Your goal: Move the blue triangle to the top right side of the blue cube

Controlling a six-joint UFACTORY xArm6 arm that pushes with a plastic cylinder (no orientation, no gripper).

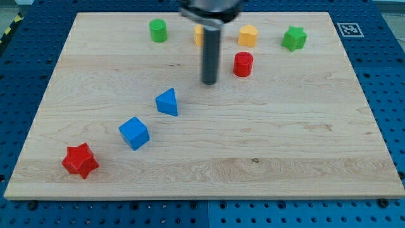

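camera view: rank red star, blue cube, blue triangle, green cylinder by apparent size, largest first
1. red star
2. blue cube
3. blue triangle
4. green cylinder

Star and cube are close. The order follows nearness to the view's bottom, so true sizes may differ less.

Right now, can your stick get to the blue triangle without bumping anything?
Probably yes. My tip sits toward the view's top right of the blue triangle, with only bare board between them. The red cylinder is off on my other side.
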